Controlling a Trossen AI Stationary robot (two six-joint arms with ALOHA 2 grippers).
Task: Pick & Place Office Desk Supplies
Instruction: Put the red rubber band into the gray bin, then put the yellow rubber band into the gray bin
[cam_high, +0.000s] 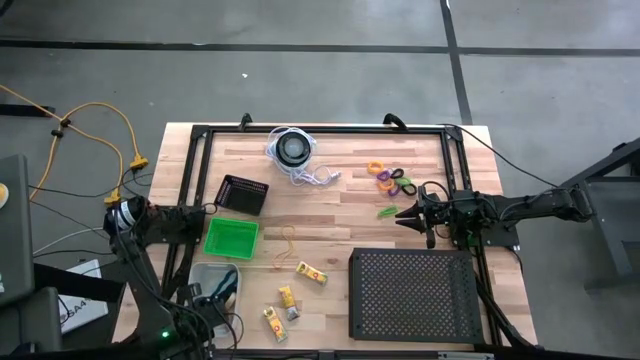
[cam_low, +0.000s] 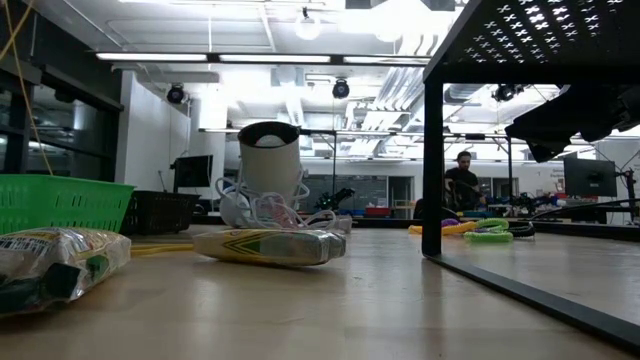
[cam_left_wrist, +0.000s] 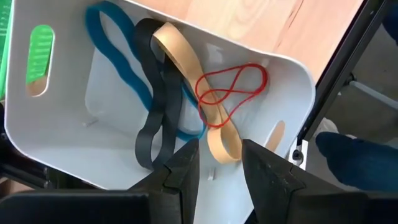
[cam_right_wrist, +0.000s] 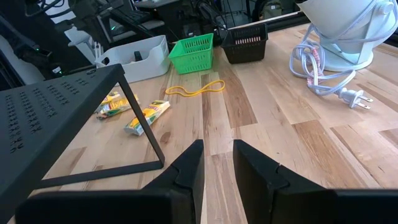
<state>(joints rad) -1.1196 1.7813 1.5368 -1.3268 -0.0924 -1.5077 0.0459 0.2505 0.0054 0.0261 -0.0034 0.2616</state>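
Note:
A white bin (cam_left_wrist: 93, 124) near the table's front left holds several rubber bands lying flat on its floor: blue (cam_left_wrist: 121, 62), black (cam_left_wrist: 158, 93), tan (cam_left_wrist: 186, 68) and red (cam_left_wrist: 230, 90). My left gripper (cam_left_wrist: 221, 168) hangs open above the bin (cam_high: 205, 280), pointing down, with the tan band's end showing below the gap. A yellow rubber band (cam_high: 288, 243) and three yellow packets (cam_high: 312, 272) lie on the wood. Small coloured rings (cam_high: 392, 180) lie at the far right. My right gripper (cam_high: 400, 214) waits open beside them, touching nothing.
A green basket (cam_high: 231, 238) and a black basket (cam_high: 243, 193) stand beyond the bin. A large black perforated tray (cam_high: 415, 295) stands on legs at the front right. A white lamp-like cylinder with a white cord (cam_high: 293, 150) sits at the far middle.

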